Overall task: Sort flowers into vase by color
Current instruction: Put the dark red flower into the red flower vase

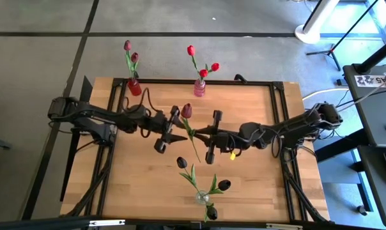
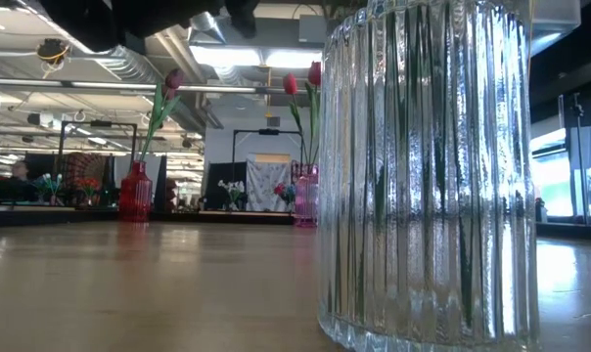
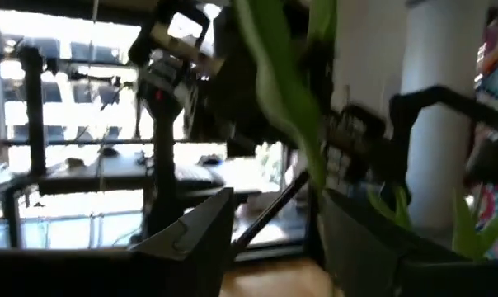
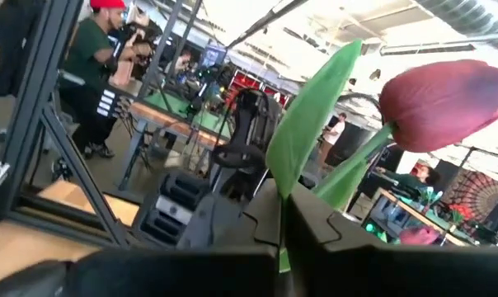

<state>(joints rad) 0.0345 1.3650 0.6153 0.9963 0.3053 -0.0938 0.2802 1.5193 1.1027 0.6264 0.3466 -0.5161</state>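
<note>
Even daylight overhead; the left wrist view is blurred and backlit by windows (image 3: pixel 84 124); ceiling lights (image 2: pixel 227 57) glare.

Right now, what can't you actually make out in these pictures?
- Low view: the clear vase fills the right side and hides the table behind it; its top is cut off.
- Left wrist view: blurred; the green stem shows, its flower head does not.
- Right wrist view: the maroon tulip's lower stem is hidden behind the right pincer.

You're in an open workshop/lab: exposed silver ceiling ducts (image 2: pixel 129 64), grey concrete floor (image 1: pixel 39 57), black camera tripod (image 1: pixel 353 38).
</note>
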